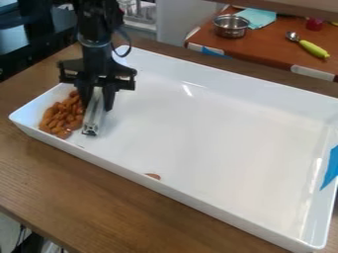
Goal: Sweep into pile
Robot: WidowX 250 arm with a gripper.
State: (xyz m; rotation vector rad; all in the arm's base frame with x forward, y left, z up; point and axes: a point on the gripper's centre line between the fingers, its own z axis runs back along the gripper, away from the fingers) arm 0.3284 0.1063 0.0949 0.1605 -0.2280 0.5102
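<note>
Camera view, and here's the black gripper (97, 103), hanging down inside the big white tray (218, 133), over at the end on the picture's left. The jaws are gripping a pale metal bar (94, 118), one finger on either side of it! The bar slants down from between them, its lower end at the tray's floor; whether it actually touches down, I can't tell from here.

And there's the pile! A heap of brown nuts (61, 118) sits just beside the jaws and the bar, on the picture's left, bunched in that corner end of the tray, some lying on top of others. But look, one straggler! A lone brown piece (152, 176) lies well apart from the jaws, nearer the camera and off to the picture's right, by the near wall.

Blue tape (331, 168) marks the tray's end farthest from the jaws, and the wooden tabletop (99, 192) carries the lot. Beyond the jaws, up and to the picture's right, a reddish-brown table (277, 52) bears a metal pot (231, 28), a light blue cloth (259, 18) and a spoon (308, 45) with a yellow-green handle.
</note>
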